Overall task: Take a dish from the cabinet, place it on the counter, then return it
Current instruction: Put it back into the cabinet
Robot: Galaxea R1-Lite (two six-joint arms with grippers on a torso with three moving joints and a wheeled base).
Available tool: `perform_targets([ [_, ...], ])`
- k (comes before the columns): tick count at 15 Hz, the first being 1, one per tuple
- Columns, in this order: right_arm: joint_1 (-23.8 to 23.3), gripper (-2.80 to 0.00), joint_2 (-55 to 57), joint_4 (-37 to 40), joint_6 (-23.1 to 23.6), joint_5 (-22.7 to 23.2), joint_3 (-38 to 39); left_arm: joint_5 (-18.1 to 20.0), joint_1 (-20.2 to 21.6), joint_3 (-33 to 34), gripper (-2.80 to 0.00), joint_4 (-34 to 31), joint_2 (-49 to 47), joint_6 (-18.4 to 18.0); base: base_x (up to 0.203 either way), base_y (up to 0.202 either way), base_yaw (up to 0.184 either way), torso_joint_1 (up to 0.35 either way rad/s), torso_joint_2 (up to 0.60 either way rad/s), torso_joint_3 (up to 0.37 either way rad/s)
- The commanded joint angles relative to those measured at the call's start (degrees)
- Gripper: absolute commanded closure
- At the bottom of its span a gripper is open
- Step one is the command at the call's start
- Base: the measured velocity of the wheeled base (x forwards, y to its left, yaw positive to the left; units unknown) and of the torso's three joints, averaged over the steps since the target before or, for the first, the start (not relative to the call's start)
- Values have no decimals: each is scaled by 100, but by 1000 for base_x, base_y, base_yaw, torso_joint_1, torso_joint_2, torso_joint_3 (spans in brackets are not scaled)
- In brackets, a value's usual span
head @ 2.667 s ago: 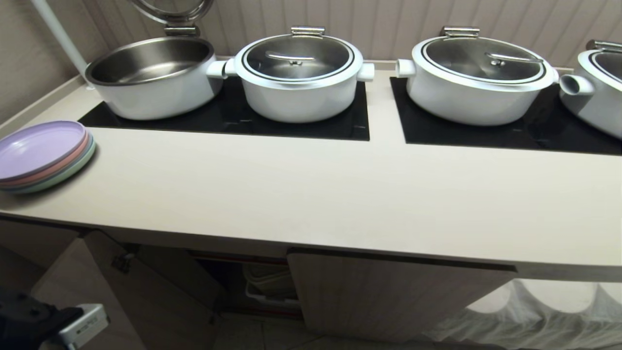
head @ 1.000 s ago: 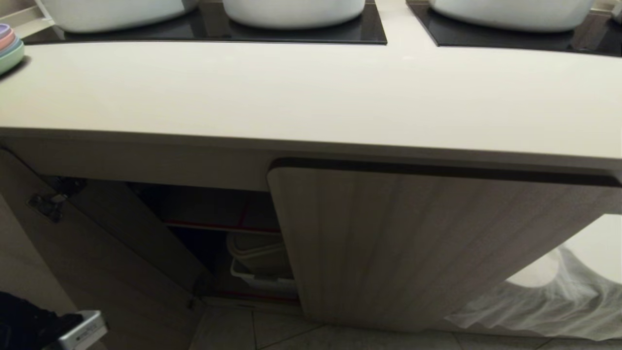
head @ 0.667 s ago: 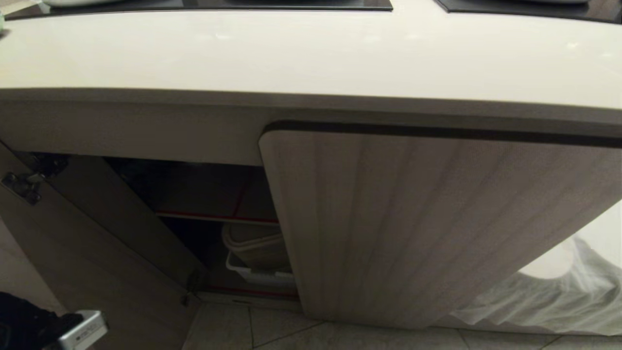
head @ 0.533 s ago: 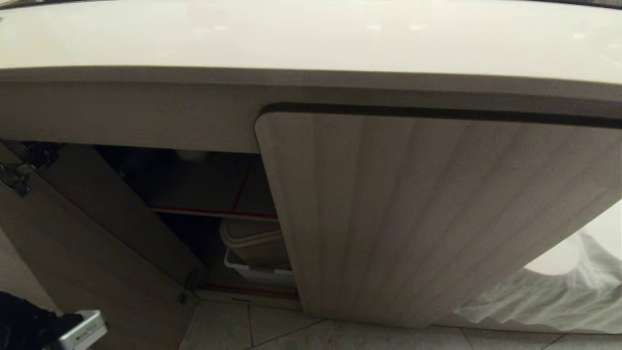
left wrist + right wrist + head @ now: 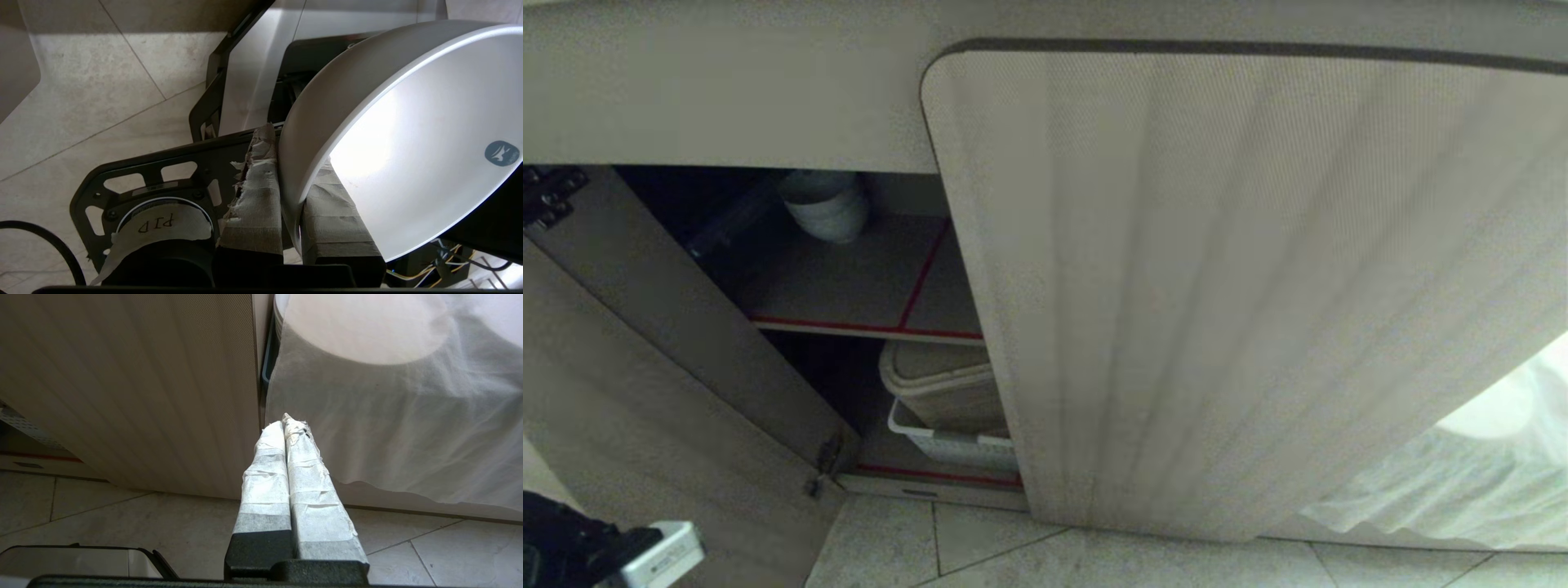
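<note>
Your left tool [image 5: 292,188] pinches the dish [image 5: 408,134] by its rim; the dish runs off frame. Right tool [image 5: 288,428] is closed, empty. The cabinet [image 5: 1217,286] door hides most shelves.

upper shelf [image 5: 849,282]: stack of white bowls [image 5: 825,208] | lower shelf: white basket [image 5: 947,445] | floor [image 5: 980,555]: tiled

Glossy ceramic dish [image 5: 408,155]; matt fluted cabinet [image 5: 1217,286]; frayed tape-wrapped fingers [image 5: 257,196].
</note>
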State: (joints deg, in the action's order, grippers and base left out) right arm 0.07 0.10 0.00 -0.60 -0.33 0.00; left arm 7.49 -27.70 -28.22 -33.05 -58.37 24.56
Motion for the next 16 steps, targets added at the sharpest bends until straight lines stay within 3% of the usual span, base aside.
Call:
perform_targets([
  [1,1,0,8,0,-2,-2,0,7,1,19,0,-17,-8,21,0,0,0,-22,64,55],
  [13,-6,0,-1,0,6,-2,0,49,19,370,0,95,106,64,0,0,0,-1,3,3],
  [16,-7,0,-9,0,7,-2,0,88,19,370,0,408,19,431,0,0,0,0,0,0],
])
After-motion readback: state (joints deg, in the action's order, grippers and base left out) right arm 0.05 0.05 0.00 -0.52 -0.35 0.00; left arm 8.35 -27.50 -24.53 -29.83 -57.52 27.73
